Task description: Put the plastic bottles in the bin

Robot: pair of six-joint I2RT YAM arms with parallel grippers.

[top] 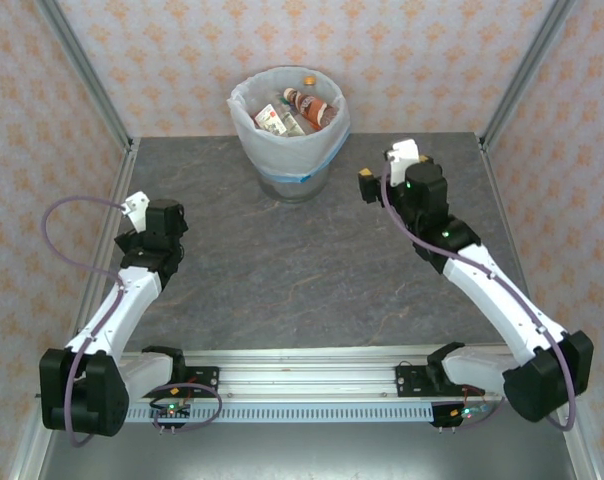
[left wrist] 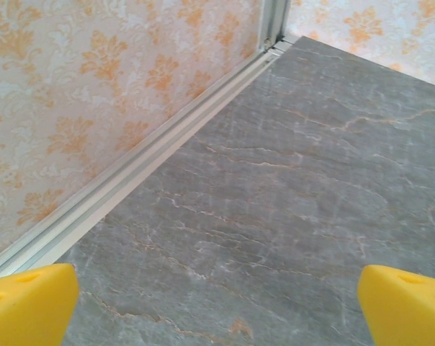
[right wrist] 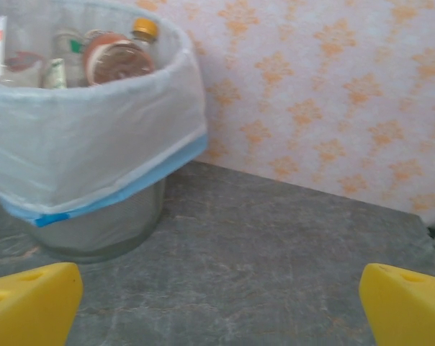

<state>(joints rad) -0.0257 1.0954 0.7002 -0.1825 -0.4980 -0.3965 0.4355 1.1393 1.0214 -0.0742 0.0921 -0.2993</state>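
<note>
The bin [top: 287, 152] stands at the back middle of the table, lined with a white bag that has a blue band. Several plastic bottles [top: 307, 108] lie inside it, one with a red-brown label and one with a white-green label [top: 273, 120]. In the right wrist view the bin [right wrist: 95, 148] is at the left, and a brown-labelled bottle [right wrist: 119, 62] and an orange cap [right wrist: 144, 28] show above its rim. My right gripper [top: 385, 167] [right wrist: 217, 306] is open and empty, to the right of the bin. My left gripper [top: 150, 214] [left wrist: 217, 306] is open and empty near the left wall.
The grey stone-patterned table [top: 282, 270] stretches between the arms. Patterned walls with metal rails [left wrist: 167, 144] close the left, back and right sides. A metal post [top: 82, 65] runs up the left corner.
</note>
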